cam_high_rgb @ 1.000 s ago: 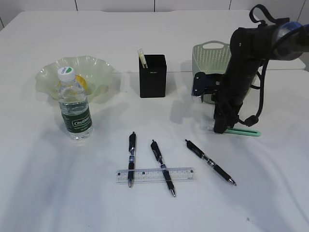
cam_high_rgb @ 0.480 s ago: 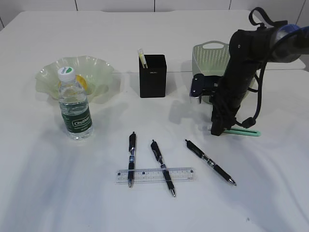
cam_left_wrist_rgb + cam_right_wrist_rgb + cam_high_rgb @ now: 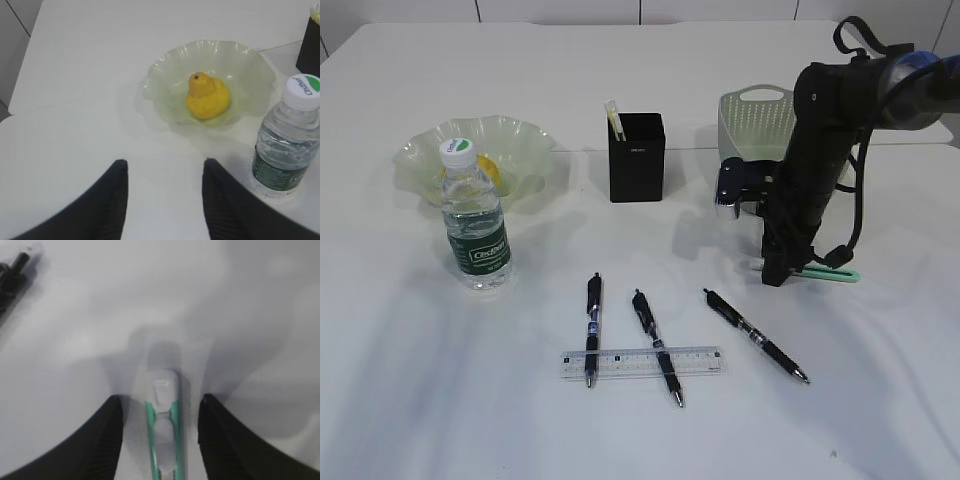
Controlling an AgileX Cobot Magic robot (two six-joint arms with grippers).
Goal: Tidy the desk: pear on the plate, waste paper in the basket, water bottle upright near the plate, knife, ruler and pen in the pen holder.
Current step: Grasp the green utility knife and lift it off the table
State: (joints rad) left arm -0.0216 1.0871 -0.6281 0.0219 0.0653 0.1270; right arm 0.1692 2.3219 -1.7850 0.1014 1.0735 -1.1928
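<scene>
Knife (image 3: pixel 162 425), mint-green handle with a pale grey tip, flat on the desk (image 3: pixel 880 400) between the parted fingers of the right gripper (image 3: pixel 160 435), apparently not yet touched, though contact is hard to judge. Black pen (image 3: pixel 756 335) ahead and to one side of that gripper; basket (image 3: pixel 757 122) just behind its arm. Left gripper (image 3: pixel 165 200) likewise spread and unladen above bare desk, with plate (image 3: pixel 165 85) holding pear (image 3: pixel 207 96) ahead and upright water bottle (image 3: pixel 287 135) ahead to its right.
</scene>
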